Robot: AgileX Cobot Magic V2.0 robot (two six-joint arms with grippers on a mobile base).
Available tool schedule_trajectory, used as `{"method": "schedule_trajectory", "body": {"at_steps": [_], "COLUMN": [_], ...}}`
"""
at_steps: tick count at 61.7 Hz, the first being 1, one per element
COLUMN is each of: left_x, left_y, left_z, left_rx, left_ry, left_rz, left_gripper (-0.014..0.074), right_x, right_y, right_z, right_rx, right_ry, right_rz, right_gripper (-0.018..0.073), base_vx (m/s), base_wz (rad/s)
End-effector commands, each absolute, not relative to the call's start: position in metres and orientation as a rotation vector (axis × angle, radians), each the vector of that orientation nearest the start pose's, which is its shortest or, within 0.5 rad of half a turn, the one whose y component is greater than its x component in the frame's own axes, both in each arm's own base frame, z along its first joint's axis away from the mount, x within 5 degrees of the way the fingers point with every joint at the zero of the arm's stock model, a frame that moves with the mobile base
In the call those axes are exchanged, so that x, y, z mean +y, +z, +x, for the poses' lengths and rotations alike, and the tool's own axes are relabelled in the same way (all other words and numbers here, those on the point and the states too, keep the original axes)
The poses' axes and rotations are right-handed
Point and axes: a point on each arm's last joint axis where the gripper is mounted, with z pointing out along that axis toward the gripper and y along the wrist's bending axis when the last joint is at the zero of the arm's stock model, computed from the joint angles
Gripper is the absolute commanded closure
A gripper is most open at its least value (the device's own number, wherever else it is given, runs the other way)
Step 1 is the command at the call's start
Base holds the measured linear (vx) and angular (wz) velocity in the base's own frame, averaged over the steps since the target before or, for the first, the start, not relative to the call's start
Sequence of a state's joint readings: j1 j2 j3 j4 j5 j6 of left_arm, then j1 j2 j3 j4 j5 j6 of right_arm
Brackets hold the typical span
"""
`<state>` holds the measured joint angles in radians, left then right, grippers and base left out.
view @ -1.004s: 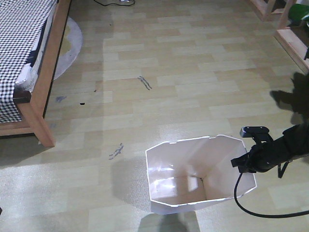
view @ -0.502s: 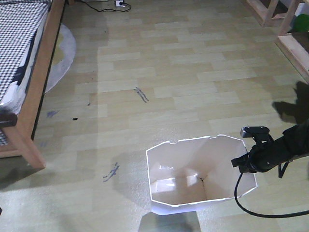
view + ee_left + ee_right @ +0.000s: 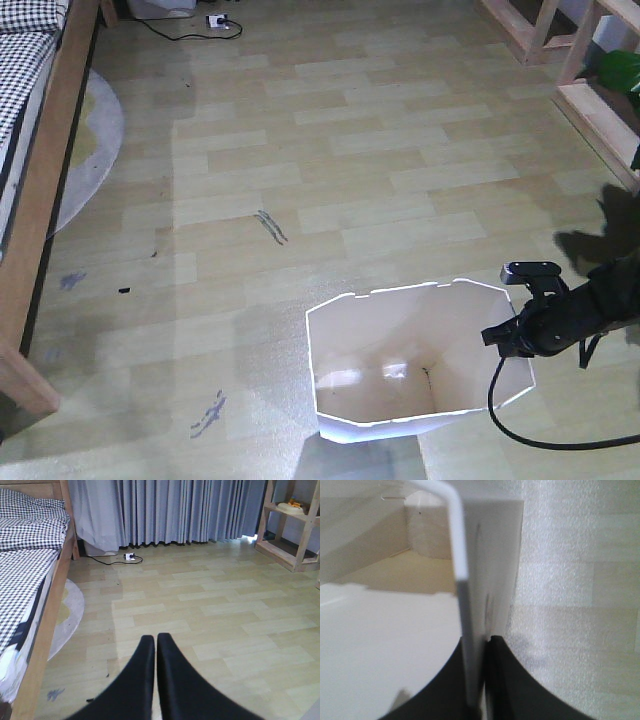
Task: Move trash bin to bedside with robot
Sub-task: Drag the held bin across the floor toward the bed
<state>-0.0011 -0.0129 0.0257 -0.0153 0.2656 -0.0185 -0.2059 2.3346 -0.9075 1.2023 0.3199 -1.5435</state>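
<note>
The white trash bin (image 3: 400, 370) is held up off the floor at the lower middle of the front view, cream inside. My right gripper (image 3: 512, 340) is shut on its right rim; in the right wrist view one finger sits inside and one outside the thin wall of the trash bin (image 3: 490, 555), and the right gripper (image 3: 479, 645) pinches it. The bed (image 3: 35, 190), with a light-brown wooden frame and checked bedding, runs along the left edge; the bed (image 3: 25, 580) fills the left of the left wrist view. My left gripper (image 3: 156, 641) is shut, holding nothing, above bare floor.
A round pale rug (image 3: 85, 150) lies beside the bed. A power strip with a black cable (image 3: 215, 22) is on the floor at the back. Wooden shelving (image 3: 585, 70) stands at the right. Grey curtains (image 3: 175, 510) hang at the back. A black cable (image 3: 530, 435) trails from the right arm.
The whole floor scene has slid left and down in the front view, so the bed sits farther to the left edge. The bin and the right gripper stay in the same place in the picture.
</note>
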Motion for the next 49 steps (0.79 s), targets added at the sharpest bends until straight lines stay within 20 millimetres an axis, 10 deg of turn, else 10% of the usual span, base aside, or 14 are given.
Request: {"method": "schedule_trajectory", "body": {"at_steps": [1,49], "left_x": [-0.0005,-0.0005], "left_y": [0.1819,0.1819], "left_z": [0.0555,0.0555], "left_rx": [1.697,1.697], "left_ry": [-0.036,-0.036], "left_rz": [-0.030,-0.030], "left_gripper": [0.0603,0.0603], "right_x": [-0.0284,-0.0284], "right_y": [0.0042,0.0042], "right_z": [0.3227,0.3227], "right_rx": [2.813,2.813], "right_ry": [0.552,0.552], "right_rz": [-0.230,-0.230], "right_gripper": [0.0564,0.0564], "base_vx": [0.32,0.35], "base_wz": [-0.01,0.09]}}
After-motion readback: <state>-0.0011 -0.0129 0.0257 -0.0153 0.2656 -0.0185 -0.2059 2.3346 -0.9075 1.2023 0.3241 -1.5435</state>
